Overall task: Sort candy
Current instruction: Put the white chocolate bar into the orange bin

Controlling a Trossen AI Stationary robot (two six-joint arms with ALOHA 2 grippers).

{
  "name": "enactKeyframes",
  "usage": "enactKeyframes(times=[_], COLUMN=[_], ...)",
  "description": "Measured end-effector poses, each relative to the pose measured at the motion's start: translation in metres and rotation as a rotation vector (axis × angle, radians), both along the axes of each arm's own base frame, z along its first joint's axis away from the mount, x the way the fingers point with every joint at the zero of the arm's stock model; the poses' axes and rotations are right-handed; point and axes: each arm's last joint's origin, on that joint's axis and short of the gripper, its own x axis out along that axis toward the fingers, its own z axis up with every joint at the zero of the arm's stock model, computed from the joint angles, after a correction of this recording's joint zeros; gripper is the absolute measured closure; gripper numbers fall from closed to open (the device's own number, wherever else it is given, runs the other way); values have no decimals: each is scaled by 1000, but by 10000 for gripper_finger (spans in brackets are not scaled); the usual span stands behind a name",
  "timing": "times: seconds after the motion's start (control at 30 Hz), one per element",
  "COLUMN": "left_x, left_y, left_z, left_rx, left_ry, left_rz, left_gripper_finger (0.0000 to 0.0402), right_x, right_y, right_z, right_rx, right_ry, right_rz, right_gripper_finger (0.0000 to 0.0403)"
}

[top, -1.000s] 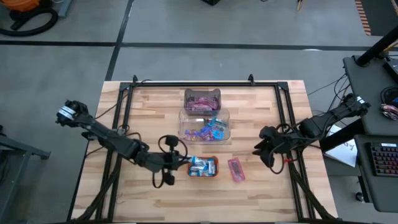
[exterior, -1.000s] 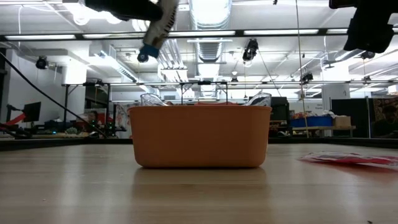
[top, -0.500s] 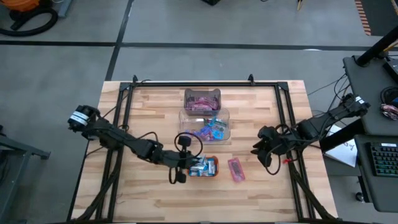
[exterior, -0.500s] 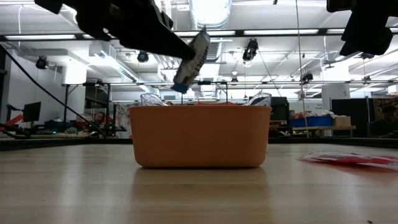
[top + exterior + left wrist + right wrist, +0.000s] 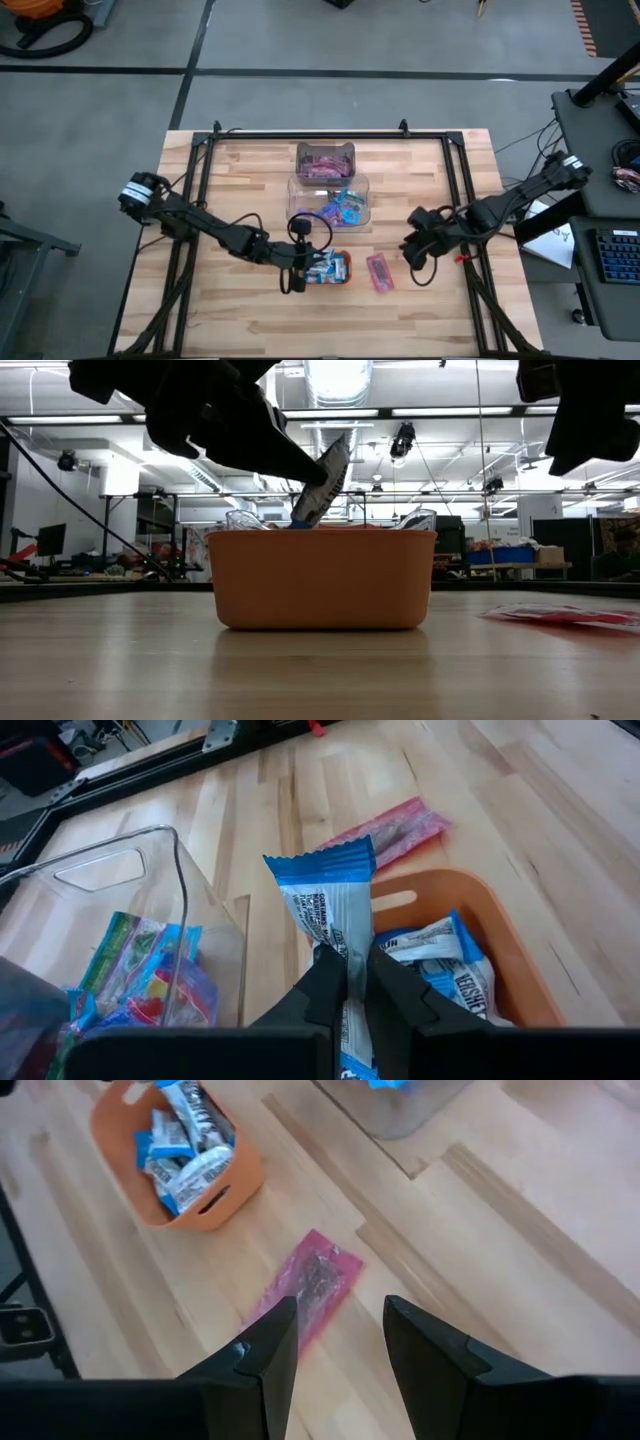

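Now the left gripper (image 5: 347,982) reaches low across the tabletop's front half, jaws clamped on a blue-and-white candy bar (image 5: 328,915) over the orange tray (image 5: 345,270). Right gripper (image 5: 340,1342) hovers above the red packet (image 5: 310,1283), jaws apart.

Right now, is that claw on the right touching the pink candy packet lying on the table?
Apart. The right wrist view shows the right end effector open above the pink packet, and the low view shows it hanging well above the table.

Industrial lab or workshop, grey concrete floor (image 5: 120,90), ceiling strip lights (image 5: 440,411), exposed ducting (image 5: 180,455)
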Motion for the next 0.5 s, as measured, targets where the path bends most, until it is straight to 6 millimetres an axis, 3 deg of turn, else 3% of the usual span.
enactKeyframes(times=[0.5], left_x=[1], left_y=[0], left_z=[0], left_rx=[-73], left_ry=[0], left_rz=[-16], left_gripper_finger=[388], right_x=[10], right_y=[5], right_z=[-14], right_rx=[-24], right_ry=[72], right_rz=[-6], right_gripper_finger=[262])
